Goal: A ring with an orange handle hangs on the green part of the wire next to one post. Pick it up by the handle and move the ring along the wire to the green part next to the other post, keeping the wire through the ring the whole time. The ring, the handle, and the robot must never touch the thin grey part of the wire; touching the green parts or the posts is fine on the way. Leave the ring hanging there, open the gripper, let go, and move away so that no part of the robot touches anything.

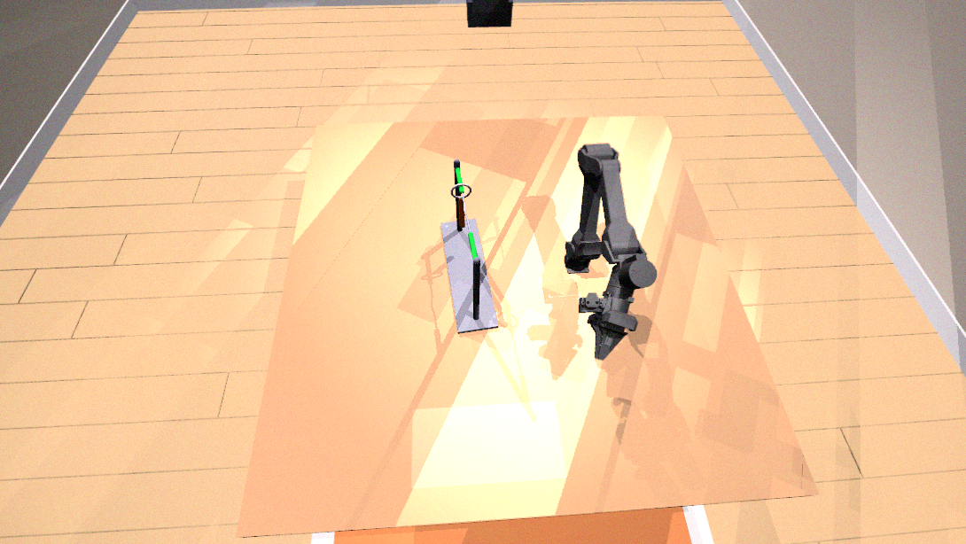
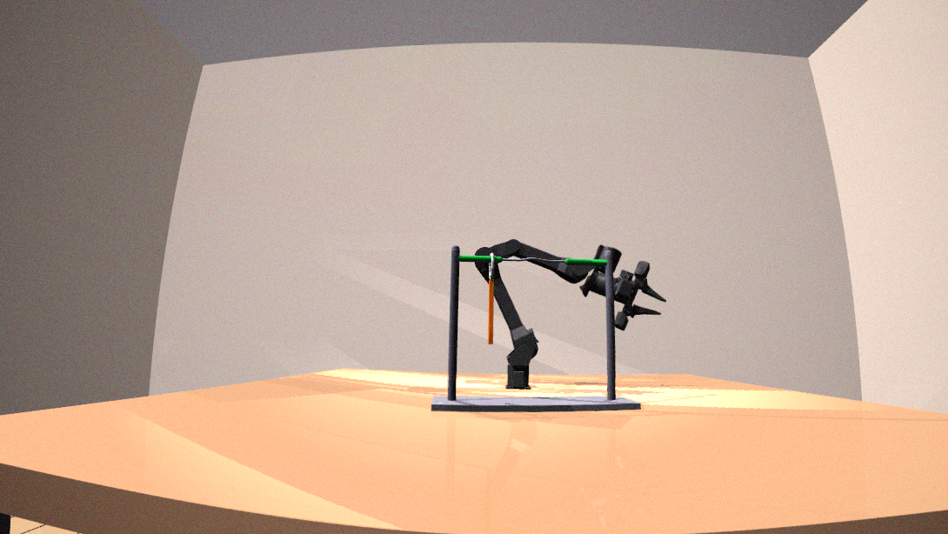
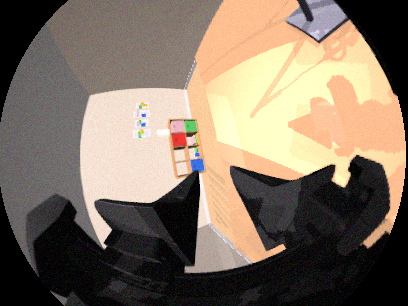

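Note:
The ring (image 1: 461,191) (image 2: 491,260) hangs on the green wire part (image 1: 459,176) (image 2: 474,257) next to the far post (image 1: 456,164), which is the left post (image 2: 454,324) in the exterior view. Its orange handle (image 1: 461,214) (image 2: 490,311) hangs straight down. The thin grey wire (image 2: 530,258) runs to the other green part (image 1: 472,246) (image 2: 587,261) at the near post (image 1: 475,290) (image 2: 609,331). My gripper (image 1: 601,351) (image 2: 659,302) (image 3: 214,172) is partly open with nothing between the fingers. It is off to the side of the near post, well away from the handle.
The posts stand on a grey base plate (image 1: 466,317) (image 2: 530,403) (image 3: 320,12) on the orange table. The arm's base (image 1: 578,260) stands to the right of the plate. A dark box (image 1: 489,11) sits at the far floor edge. A shelf with coloured bins stands against the wall.

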{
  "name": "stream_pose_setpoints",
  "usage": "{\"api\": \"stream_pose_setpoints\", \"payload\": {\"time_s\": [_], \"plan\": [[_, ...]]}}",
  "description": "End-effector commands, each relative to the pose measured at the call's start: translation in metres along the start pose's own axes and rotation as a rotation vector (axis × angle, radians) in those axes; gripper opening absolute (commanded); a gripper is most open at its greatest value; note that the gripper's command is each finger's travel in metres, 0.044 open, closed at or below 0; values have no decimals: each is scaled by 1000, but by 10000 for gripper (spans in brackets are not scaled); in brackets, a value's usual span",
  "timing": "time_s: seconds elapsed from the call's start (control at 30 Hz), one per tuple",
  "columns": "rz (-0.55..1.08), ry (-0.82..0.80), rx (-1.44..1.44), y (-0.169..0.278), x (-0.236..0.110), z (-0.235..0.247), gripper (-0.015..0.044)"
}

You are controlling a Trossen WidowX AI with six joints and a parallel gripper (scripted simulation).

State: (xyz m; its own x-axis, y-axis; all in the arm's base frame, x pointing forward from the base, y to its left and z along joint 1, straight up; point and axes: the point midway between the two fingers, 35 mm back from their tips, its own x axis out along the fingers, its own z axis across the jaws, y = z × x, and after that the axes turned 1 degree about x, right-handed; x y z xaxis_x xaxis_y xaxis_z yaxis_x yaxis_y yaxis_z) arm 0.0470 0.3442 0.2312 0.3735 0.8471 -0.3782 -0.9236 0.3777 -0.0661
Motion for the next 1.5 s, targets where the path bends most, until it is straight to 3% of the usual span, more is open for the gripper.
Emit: {"api": "stream_pose_setpoints", "payload": {"time_s": [0.0, 0.7, 1.47], "plan": [[-31, 22, -56, -28, 8, -11, 160], [-190, 120, -306, -170, 8, -70, 160], [-395, 212, -531, -287, -65, -147, 160]]}}
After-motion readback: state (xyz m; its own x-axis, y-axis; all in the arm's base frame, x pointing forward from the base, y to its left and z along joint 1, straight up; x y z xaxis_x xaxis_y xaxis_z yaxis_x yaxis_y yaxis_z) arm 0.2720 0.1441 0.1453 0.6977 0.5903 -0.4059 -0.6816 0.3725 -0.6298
